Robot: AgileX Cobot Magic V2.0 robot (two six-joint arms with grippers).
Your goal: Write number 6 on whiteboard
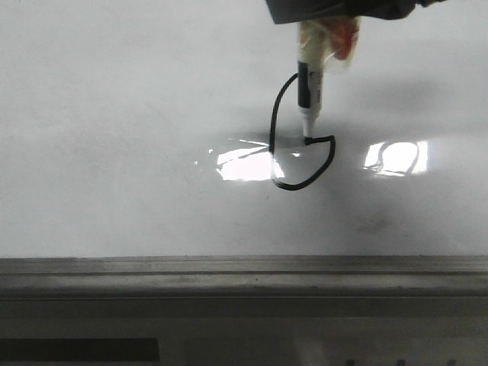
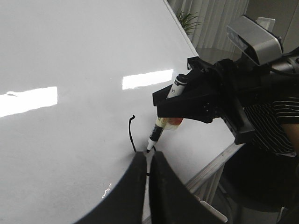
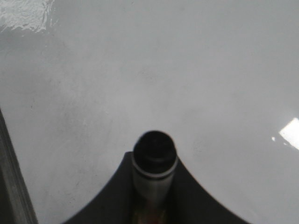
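The whiteboard [image 1: 114,114] fills the front view. On it is the number 6 [image 1: 272,122], a thin black line with a curved stem and a lower loop that is almost closed. My right gripper [image 1: 326,30] reaches down from the top edge and is shut on a white and black marker [image 1: 309,91]. The marker's tip touches the board at the loop's upper inner end. In the left wrist view the marker [image 2: 156,133] stands beside the stem of the 6 [image 2: 131,133]. My left gripper [image 2: 148,156] is shut and empty, hovering close by. The right wrist view shows the marker's end [image 3: 154,154] over the board [image 3: 187,70].
A grey metal frame strip [image 1: 229,267] runs along the board's near edge. Bright glare patches [image 1: 244,164] lie beside the 6's loop. In the left wrist view a person in a striped shirt [image 2: 275,126] and a plant [image 2: 189,18] are beyond the board's edge.
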